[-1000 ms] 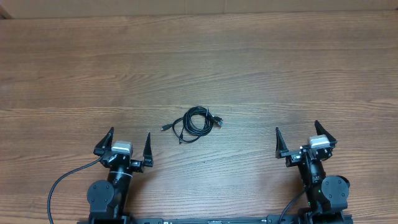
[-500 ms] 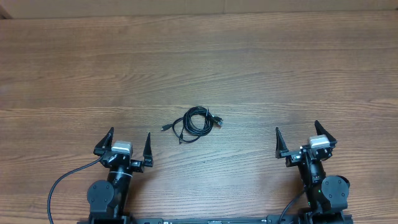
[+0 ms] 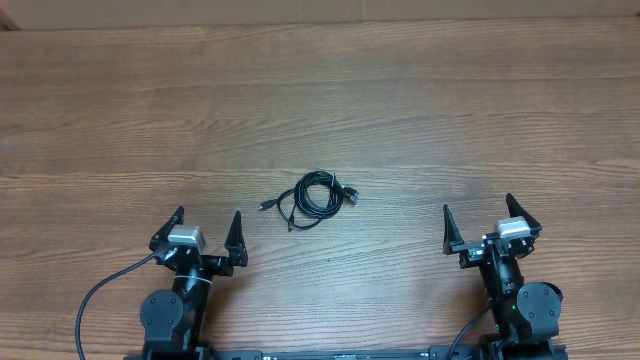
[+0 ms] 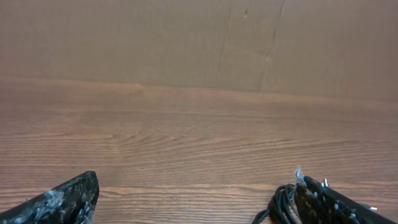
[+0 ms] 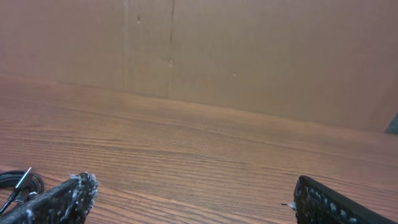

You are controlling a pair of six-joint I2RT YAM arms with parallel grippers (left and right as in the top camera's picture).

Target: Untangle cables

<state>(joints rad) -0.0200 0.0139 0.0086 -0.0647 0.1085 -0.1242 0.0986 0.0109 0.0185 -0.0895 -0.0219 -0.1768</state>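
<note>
The left fingers (image 3: 236, 232) were seen spread wide and empty, and the right fingers (image 3: 447, 228) likewise; nothing was held by either pair. The bundle of thin black coiled cables (image 3: 318, 197), with small plug ends, was laid on the brown wood-grain table (image 3: 420, 100), between the two arms and somewhat ahead of them, nearer the left fingers and touched by neither. A risk was judged: were the whole coil pinched at once, its loops could be pulled tighter rather than freed, and a single thin strand lying flat could be missed or slid along the table. Both arms were folded back over their bases at the near edge, with the fingers pointed forward, low and roughly level.
</note>
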